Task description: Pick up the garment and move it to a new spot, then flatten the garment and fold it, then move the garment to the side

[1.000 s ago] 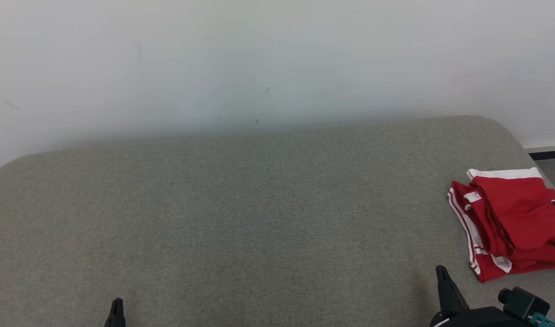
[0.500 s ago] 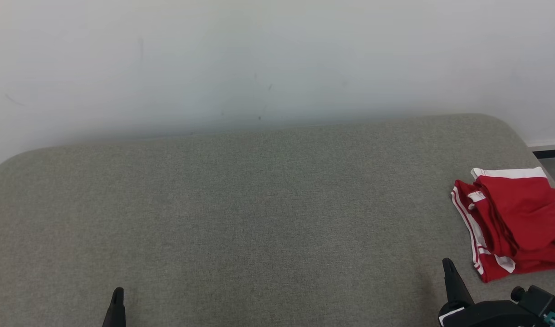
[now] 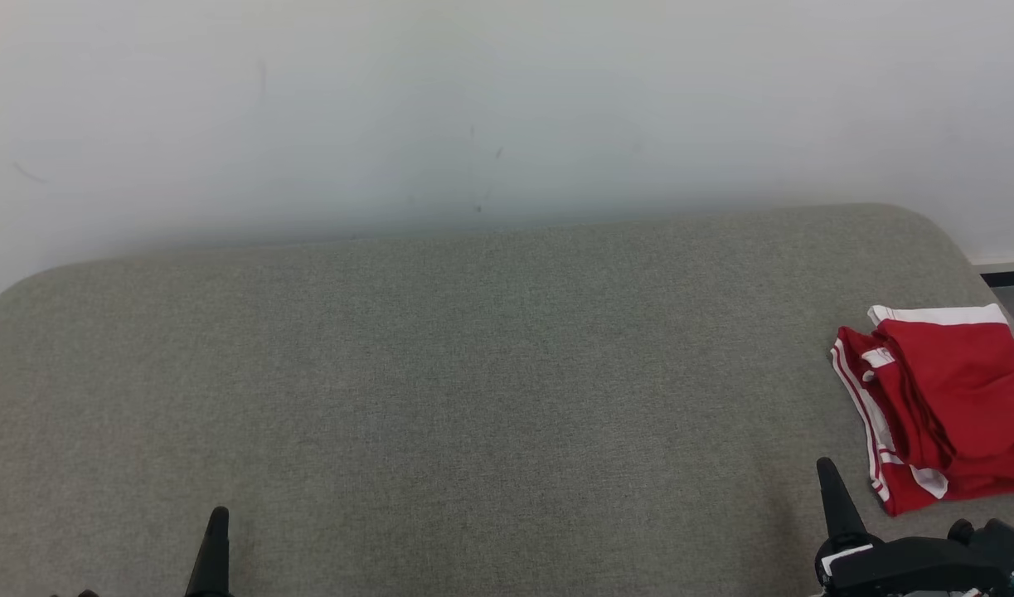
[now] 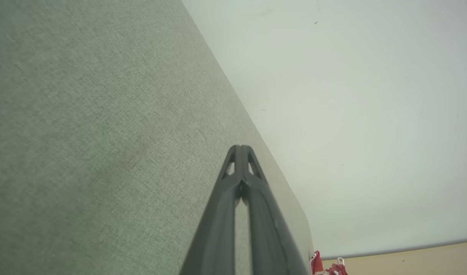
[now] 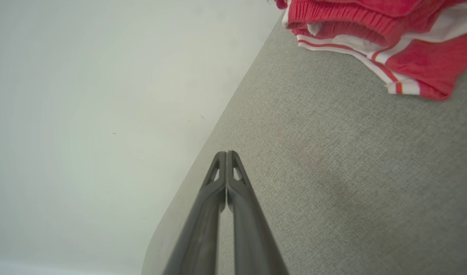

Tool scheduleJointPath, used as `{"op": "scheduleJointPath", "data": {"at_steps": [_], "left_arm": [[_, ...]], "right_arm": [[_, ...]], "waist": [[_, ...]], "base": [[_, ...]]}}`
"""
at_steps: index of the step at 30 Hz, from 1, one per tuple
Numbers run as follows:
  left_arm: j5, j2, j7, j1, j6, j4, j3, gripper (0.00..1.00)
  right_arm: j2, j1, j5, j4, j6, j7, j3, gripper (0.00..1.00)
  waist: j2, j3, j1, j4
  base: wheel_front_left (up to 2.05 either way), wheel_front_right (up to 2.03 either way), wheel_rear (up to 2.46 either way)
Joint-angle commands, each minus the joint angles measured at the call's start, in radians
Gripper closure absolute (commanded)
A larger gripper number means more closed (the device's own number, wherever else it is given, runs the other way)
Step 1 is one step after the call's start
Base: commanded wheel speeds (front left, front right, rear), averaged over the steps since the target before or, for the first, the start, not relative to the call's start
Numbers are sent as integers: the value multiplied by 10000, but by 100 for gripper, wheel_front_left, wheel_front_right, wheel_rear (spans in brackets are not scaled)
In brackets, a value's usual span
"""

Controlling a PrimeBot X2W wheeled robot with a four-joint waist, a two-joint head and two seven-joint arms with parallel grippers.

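Grey cushion (image 3: pixel 473 373) bears the red garment (image 3: pixel 946 398) just right of the right claw (image 3: pixel 827 471), pressed together.

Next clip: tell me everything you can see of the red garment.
The garment is red, knit-looking fabric with white stripes along its edges and a white band at its far end; the right wrist view also shows a ribbed red band. It lies folded in loose, rumpled layers near the right end of the grey upholstered surface, and the head view's edge cuts part of it off. Only that surface touches it. The shut right gripper sits just short of its near left corner, apart from it.
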Motion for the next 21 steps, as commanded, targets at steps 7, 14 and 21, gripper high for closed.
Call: {"op": "scheduleJointPath", "data": {"at_steps": [7, 14, 21], "left_arm": [[-782, 70, 210, -359, -77, -61, 54, 100], [-1457, 76, 380, -471, -111, -47, 67, 100], [-2096, 82, 539, -597, -166, -32, 82, 100]], "right_arm": [[41, -204, 859, -247, -14, 187, -164, 100], [70, -237, 1543, -354, -15, 356, -279, 100], [97, -259, 2185, -465, -16, 516, -387, 100]], "waist": [[0, 48, 0, 36], [0, 97, 0, 73], [0, 146, 0, 110]], "base": [[0, 0, 0], [0, 0, 0], [0, 0, 0]]}}
